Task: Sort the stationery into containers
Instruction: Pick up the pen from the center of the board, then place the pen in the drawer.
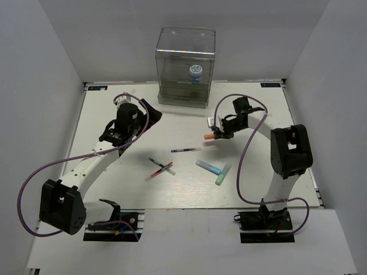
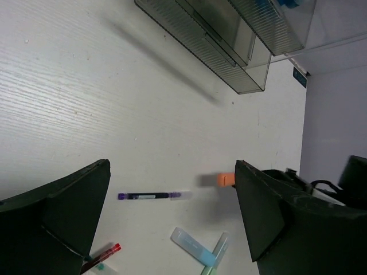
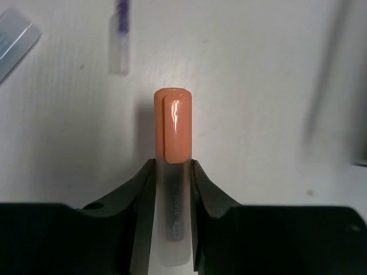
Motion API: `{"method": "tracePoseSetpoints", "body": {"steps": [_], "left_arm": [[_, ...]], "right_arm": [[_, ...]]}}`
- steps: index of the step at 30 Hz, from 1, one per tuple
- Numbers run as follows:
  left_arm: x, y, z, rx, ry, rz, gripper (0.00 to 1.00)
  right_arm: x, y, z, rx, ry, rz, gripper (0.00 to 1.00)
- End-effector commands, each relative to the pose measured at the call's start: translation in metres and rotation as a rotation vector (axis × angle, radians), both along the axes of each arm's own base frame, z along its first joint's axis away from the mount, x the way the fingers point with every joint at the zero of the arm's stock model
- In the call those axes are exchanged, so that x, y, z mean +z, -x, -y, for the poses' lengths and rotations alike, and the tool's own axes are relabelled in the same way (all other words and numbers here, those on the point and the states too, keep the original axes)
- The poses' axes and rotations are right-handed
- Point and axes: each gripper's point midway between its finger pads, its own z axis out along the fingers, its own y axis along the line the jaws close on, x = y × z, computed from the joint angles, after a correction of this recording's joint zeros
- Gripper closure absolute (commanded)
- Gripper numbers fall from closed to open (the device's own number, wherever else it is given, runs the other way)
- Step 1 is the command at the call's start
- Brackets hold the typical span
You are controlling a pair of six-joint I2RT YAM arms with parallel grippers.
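My right gripper (image 3: 172, 166) is shut on the orange-capped highlighter (image 3: 172, 126); the jaws press its pale barrel and the cap sticks out ahead. From above, this highlighter (image 1: 209, 137) hangs just over the table, right of centre. My left gripper (image 2: 172, 166) is open and holds nothing, above the table's left-centre (image 1: 150, 112). A dark pen (image 1: 186, 150), a red pen (image 1: 160, 170), a blue highlighter (image 1: 208, 167) and a mint highlighter (image 1: 223, 174) lie loose in the middle. The clear organizer (image 1: 185, 67) stands at the back, with a blue-white roll (image 1: 196, 71) in its top compartment.
A thin green-tipped pen (image 1: 156, 162) crosses the red one. White walls close the table on the left, back and right. A purple cable loops beside each arm. In the left wrist view the organizer's drawers (image 2: 229, 46) sit far ahead.
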Motion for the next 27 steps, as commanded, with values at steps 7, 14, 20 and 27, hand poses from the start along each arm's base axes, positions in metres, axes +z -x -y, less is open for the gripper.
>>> {"method": "tracePoseSetpoints", "body": {"steps": [7, 14, 20, 27], "left_arm": [[0.007, 0.007, 0.001, 0.094, 0.149, -0.06, 0.04], [0.01, 0.015, 0.013, 0.073, 0.241, -0.107, 0.04], [0.006, 0.025, 0.024, 0.034, 0.288, -0.145, 0.04], [0.008, 0.025, 0.042, -0.043, 0.3, -0.173, 0.04]], "right_arm": [[0.164, -0.104, -0.081, -0.228, -0.319, 0.459, 0.96], [0.18, -0.157, -0.108, -0.376, -0.379, 0.57, 0.96], [0.163, -0.195, -0.124, -0.425, -0.351, 0.567, 0.88], [0.152, -0.209, -0.126, -0.452, -0.332, 0.542, 0.51]]}}
